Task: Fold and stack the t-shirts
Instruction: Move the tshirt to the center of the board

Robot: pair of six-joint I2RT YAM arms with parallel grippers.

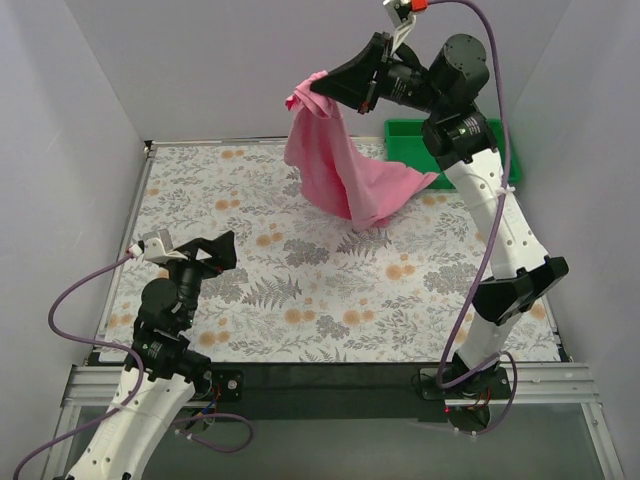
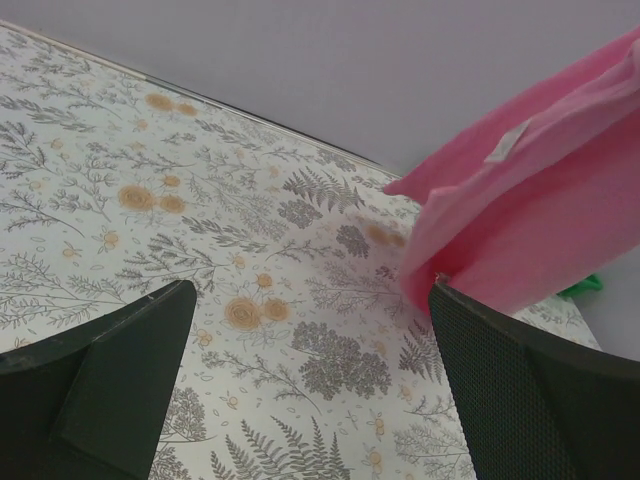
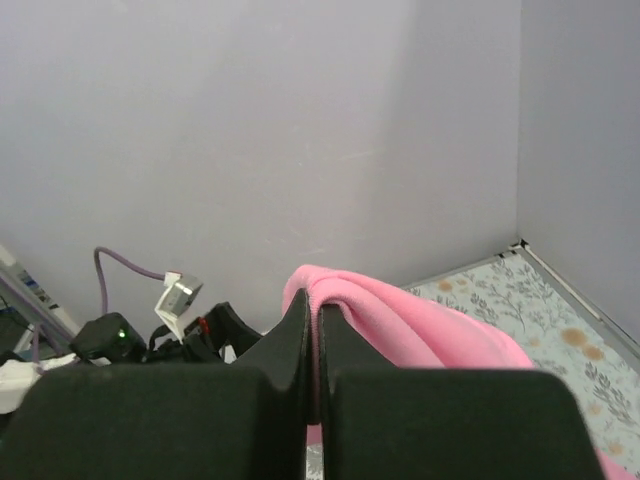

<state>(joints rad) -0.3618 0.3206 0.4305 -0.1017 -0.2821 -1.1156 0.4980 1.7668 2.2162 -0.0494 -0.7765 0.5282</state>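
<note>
Holds pink t-shirt point(image 1: 345, 175) in right gripper point(image 1: 322, 88), jaws pinched tight on a bunched edge, high over the floral table point(image 1: 300, 300) toward 12 o'clock. Hangs loose from that grip, lowest folds close to the tabletop at about 1 o'clock; cannot tell whether touching. Drapes near the green tray point(image 1: 405, 130) at 2 o'clock. Holds left gripper point(image 1: 222, 250) low at 8 o'clock, jaws spread wide and empty, well apart from the shirt.
</note>
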